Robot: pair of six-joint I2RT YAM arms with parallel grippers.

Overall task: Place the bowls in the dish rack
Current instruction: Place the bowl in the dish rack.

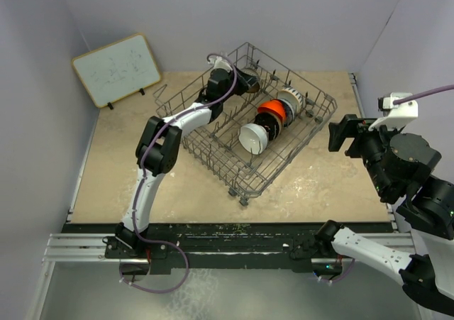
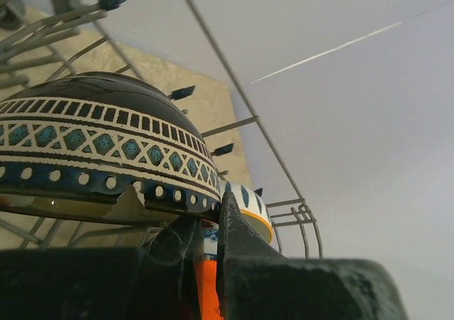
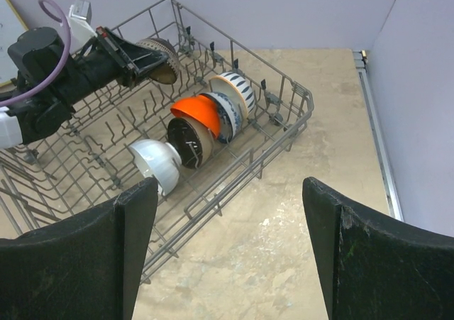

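Seen from above, the left hand (image 1: 245, 81) hides most of the held bowl (image 3: 159, 62). In the left wrist view that bowl runs off the left edge, its pinched rim is lost between the fingers (image 2: 245, 263), and the orange bowl (image 2: 206, 291) is only a sliver. Neighbours cover most of the dark bowl (image 1: 267, 126). The right edge cuts the right hand (image 3: 230, 185). The board (image 1: 117, 68) writing is too small to read.

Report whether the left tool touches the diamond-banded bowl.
Touching. Left wrist view shows the left tool pinching the rim of the diamond-banded bowl.
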